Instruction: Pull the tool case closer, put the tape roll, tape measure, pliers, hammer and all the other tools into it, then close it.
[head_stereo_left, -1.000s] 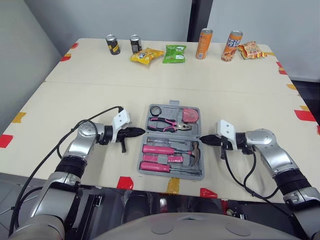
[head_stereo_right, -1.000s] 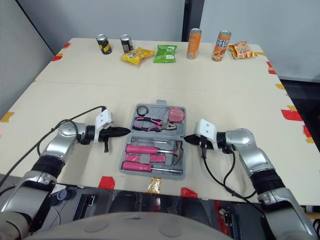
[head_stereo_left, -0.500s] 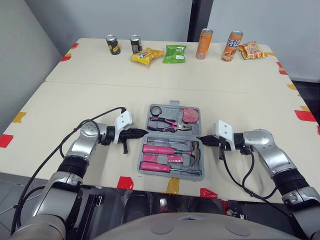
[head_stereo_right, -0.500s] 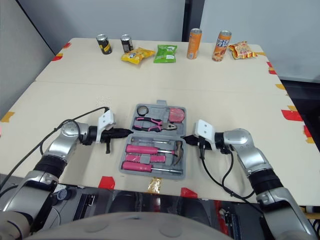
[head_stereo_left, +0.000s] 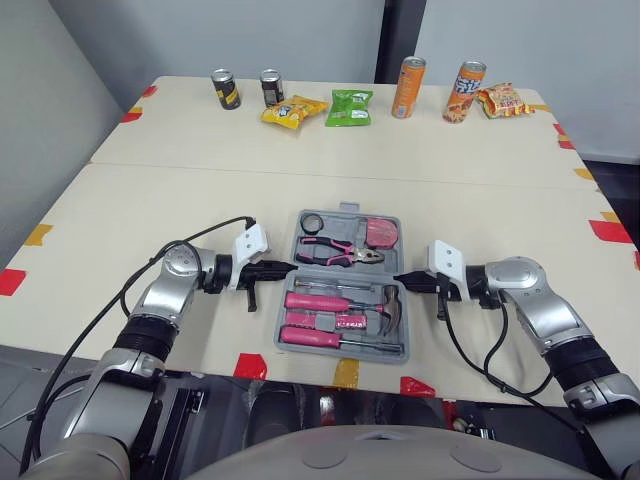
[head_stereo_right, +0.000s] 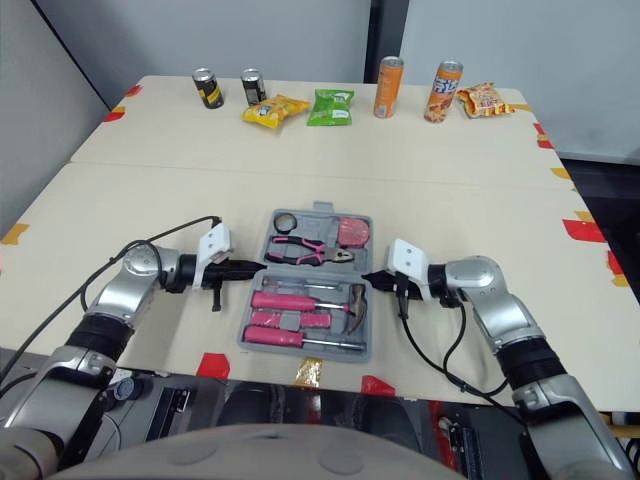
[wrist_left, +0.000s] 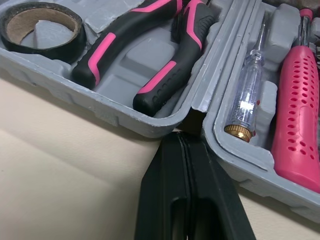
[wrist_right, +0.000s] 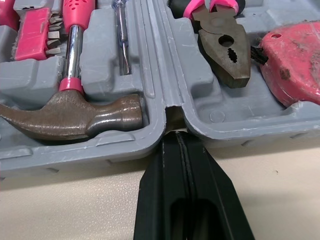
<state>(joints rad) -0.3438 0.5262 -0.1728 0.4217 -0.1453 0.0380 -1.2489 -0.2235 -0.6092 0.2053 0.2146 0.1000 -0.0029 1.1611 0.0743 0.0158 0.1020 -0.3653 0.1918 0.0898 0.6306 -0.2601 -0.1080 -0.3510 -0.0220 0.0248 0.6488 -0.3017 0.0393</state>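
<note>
Tape marks (head_stereo_left: 250, 366), red and yellow, along near edge of pale table (head_stereo_left: 150, 210). Just beyond, grey tool case (head_stereo_left: 338, 349), lying open and flat close to that edge, btwn the two grippers, both halves facing up.

Near half of case: pink-handled screwdriver (head_stereo_left: 318, 299) laid crosswise, pink bit holder (wrist_right: 31, 27), hammer (head_stereo_left: 388, 303) w/ head at robot's right end. Clear tester screwdriver (wrist_left: 247, 95) alongside hinge line. Far half: black tape roll (head_stereo_left: 312, 220) in left corner, pliers (head_stereo_left: 335, 248) w/ pink-and-black handles in middle, pink tape measure (head_stereo_left: 378, 231) in right corner.

Left gripper (head_stereo_left: 283, 268) low over tabletop, pointing at case's left side. Fingers (wrist_left: 165, 190) pressed together, nothing btwn them, tip at notch where the two halves meet; touching or just short, cannot tell. Right gripper (head_stereo_left: 403, 278) mirrored on case's right side. Fingers (wrist_right: 210, 195) together too, empty, tip at matching hinge notch, just beside hammer head.

Far side of table, well apart from case: two dark cans (head_stereo_left: 225, 89), then yellow snack bag (head_stereo_left: 293, 110), green snack bag (head_stereo_left: 350, 107), two orange cans (head_stereo_left: 408, 87), red snack bag (head_stereo_left: 503, 100) at far right.
</note>
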